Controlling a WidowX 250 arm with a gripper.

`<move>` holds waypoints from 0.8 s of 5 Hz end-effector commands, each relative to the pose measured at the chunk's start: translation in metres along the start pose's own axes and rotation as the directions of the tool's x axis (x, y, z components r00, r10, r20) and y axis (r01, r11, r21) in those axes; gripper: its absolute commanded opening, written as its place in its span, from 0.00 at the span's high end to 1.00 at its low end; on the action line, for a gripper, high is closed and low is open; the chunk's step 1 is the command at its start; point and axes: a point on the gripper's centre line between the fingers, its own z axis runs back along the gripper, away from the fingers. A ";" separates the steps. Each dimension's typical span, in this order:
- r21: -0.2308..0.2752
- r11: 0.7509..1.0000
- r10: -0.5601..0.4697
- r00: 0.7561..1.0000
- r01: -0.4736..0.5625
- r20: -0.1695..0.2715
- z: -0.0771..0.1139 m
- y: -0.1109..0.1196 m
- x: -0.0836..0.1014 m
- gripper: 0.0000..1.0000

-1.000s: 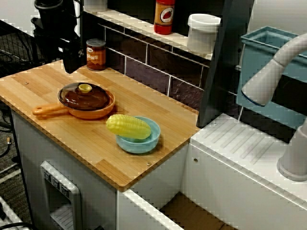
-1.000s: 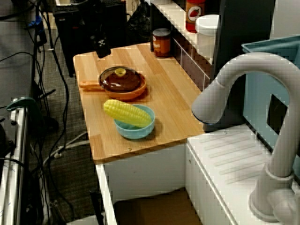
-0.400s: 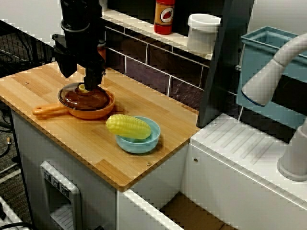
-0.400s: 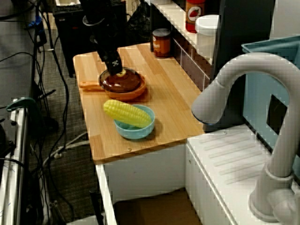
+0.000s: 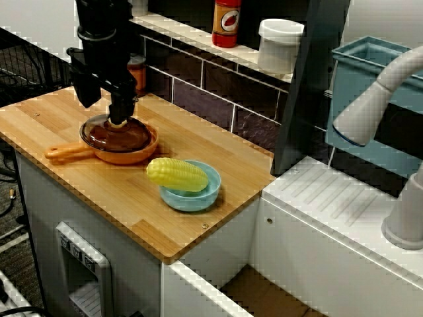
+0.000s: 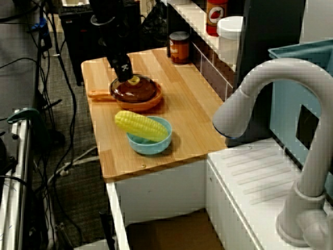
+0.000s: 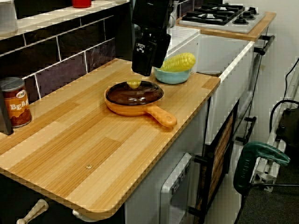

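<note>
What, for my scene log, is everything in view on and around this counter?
counter: one, light wood, bearing the cookware.
pan: one, orange, on the counter.
lid: one, dark brown with a yellow knob, on the pan.
bowl: one, light blue, on the counter beside the pan.
corn: one, yellow, lying across the bowl.
can: one, brown label, on the counter by the tiled wall.
bottle: one, red, on the shelf.
tubs: two, white, on the shelf.
faucet: one, grey, at the white sink.
bin: one, blue-grey, behind the faucet.
gripper: one, black, just above the lid's knob; whether it is open is unclear.
</note>
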 end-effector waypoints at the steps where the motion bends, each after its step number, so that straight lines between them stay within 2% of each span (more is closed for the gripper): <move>1: 0.009 1.000 0.004 0.999 -0.004 0.048 0.010 0.002 0.013 0.00; 2: 0.015 1.000 0.014 0.998 -0.015 0.053 0.007 -0.002 0.017 0.00; 3: 0.056 0.998 0.017 0.999 -0.018 0.032 -0.008 -0.014 0.025 0.00; 4: 0.045 0.999 -0.001 1.000 0.001 0.000 -0.013 -0.014 0.026 0.00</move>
